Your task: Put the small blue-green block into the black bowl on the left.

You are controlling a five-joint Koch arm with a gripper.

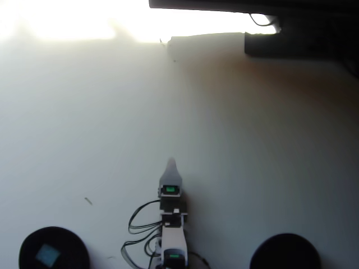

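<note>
In the overhead view the small blue-green block (47, 255) lies inside the black bowl (73, 247) at the bottom left corner. The arm rises from the bottom centre, and its gripper (170, 164) points up the picture over bare white table, well away from both bowls. Only one pale tip shows, so I cannot tell how the jaws stand. Nothing visible is held at the tip.
A second black bowl (285, 251) sits at the bottom right. Black cables (137, 221) loop beside the arm base. A dark ledge with a cable (263, 22) runs along the top right. Strong glare washes out the top left. A small dark speck (88, 200) lies left of the arm.
</note>
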